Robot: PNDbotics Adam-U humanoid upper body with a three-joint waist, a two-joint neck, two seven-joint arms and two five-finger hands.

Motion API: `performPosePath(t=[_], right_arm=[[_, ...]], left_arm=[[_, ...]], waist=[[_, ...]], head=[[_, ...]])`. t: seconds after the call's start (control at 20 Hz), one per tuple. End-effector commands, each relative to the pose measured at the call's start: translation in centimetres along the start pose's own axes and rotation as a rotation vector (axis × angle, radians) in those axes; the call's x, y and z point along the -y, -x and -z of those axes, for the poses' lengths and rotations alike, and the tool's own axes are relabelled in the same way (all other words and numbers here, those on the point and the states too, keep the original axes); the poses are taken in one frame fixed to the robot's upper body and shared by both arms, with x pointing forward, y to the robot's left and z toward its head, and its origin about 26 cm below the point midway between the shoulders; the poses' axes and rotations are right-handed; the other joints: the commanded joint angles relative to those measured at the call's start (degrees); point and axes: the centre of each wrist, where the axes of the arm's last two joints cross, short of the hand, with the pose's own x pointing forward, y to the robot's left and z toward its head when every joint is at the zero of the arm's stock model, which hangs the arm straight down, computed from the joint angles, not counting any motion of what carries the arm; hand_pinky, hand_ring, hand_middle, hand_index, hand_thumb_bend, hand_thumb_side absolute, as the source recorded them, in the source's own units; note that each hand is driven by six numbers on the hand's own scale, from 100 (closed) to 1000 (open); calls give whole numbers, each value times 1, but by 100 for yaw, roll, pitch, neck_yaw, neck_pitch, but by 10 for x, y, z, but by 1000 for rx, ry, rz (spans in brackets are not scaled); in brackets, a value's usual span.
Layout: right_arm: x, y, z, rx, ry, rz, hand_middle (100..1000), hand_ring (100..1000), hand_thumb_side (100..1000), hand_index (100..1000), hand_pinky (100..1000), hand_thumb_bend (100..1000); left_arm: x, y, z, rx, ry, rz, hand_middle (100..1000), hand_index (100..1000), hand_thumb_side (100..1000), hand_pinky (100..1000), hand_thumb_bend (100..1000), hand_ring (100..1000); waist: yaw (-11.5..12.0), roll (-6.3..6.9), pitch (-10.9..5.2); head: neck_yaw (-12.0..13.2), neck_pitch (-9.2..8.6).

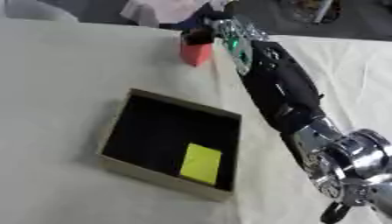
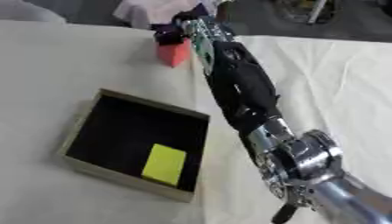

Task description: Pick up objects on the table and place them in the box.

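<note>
Tabletop (image 1: 61, 65); right hand (image 1: 201, 34) blurred.

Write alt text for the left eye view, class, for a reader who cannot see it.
The robot's right hand reaches across a cloth-covered table and closes on a red block at the far side. Nearer, an open box with a dark inside holds a flat yellow piece.

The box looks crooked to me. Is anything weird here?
The box does sit at an angle, but the whole table looks tilted too. Nothing is spilled or broken: a yellow block lies inside, and the right hand is on a red block.
</note>
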Motion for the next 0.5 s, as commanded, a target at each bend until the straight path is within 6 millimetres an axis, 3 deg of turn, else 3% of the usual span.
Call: performPosePath(t=[0.05,0.25,0.35,0.5], right_arm=[[13,-2,-3,14,50,15,947,992,860,1000,977,100],[13,-2,-3,15,52,17,947,992,860,1000,977,100],[12,-2,-4,16,59,34,929,911,761,1000,900,100],[9,-2,-4,16,90,85,918,884,716,1000,888,100]], left_arm=[[0,-7,5,29,5,-7,697,768,632,660,286,752],[0,-7,5,29,5,-7,697,768,632,660,286,752],[0,-6,5,28,5,-8,697,767,632,662,285,753],[0,-6,5,27,5,-9,697,767,632,662,283,754]], waist=[[9,60,-97],[9,60,-97],[10,61,-91],[14,62,-85]], head=[[-19,-82],[-20,-82],[-21,-85],[-24,-89]])
